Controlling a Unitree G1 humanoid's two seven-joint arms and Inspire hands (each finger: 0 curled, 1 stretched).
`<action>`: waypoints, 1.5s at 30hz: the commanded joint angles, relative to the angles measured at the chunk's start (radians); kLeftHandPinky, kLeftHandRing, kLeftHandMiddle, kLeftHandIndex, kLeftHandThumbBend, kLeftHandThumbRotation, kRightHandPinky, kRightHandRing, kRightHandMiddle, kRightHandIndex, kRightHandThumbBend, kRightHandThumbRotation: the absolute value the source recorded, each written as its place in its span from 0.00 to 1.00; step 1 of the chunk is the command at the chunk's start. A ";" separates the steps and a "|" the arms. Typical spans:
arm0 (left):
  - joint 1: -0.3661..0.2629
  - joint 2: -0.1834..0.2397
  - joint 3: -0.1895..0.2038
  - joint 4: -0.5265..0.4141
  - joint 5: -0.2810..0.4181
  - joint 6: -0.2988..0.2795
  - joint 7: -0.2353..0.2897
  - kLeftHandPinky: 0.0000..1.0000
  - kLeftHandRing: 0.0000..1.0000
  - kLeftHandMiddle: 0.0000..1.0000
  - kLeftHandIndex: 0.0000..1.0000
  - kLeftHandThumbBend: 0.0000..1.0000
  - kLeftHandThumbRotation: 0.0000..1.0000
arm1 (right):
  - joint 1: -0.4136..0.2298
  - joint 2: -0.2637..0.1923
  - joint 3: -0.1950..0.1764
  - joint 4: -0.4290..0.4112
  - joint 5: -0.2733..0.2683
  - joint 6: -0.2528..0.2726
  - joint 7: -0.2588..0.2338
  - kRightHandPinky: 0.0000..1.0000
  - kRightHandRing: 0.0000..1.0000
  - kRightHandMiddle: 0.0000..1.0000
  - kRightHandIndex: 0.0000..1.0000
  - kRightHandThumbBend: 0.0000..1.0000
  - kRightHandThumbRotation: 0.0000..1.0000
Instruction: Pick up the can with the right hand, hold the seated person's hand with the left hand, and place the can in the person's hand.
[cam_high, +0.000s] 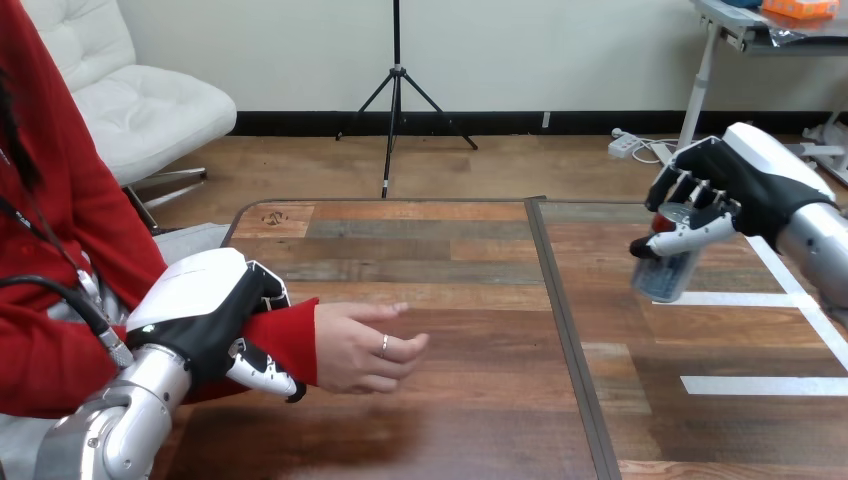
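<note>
Can clamped in my right hand, upper right, clear of the table; my left hand curled round the person's wrist, lower left: carry it level leftward, lower gently into the person's hand, release late.

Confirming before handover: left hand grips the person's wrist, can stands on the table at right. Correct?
No. The head view shows the can held off the table in the right hand, fingers curled round it. The left hand does grip the person's wrist.
</note>
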 joint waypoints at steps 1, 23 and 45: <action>-0.186 -0.032 0.041 -0.124 -0.041 -0.072 0.069 0.26 0.30 0.35 0.35 0.78 0.00 | -0.162 0.045 -0.020 -0.072 0.019 0.013 -0.048 0.33 0.37 0.43 0.48 0.71 0.00; -0.247 -0.073 0.016 -0.120 -0.041 -0.064 0.050 0.25 0.30 0.35 0.35 0.76 0.00 | -0.178 0.102 -0.022 -0.084 0.024 -0.031 -0.053 0.31 0.35 0.42 0.46 0.69 0.00; -0.274 -0.123 -0.009 -0.112 -0.028 -0.051 0.038 0.23 0.30 0.36 0.36 0.75 0.00 | -0.193 0.155 -0.010 -0.123 0.012 -0.024 -0.044 0.31 0.35 0.41 0.45 0.69 0.00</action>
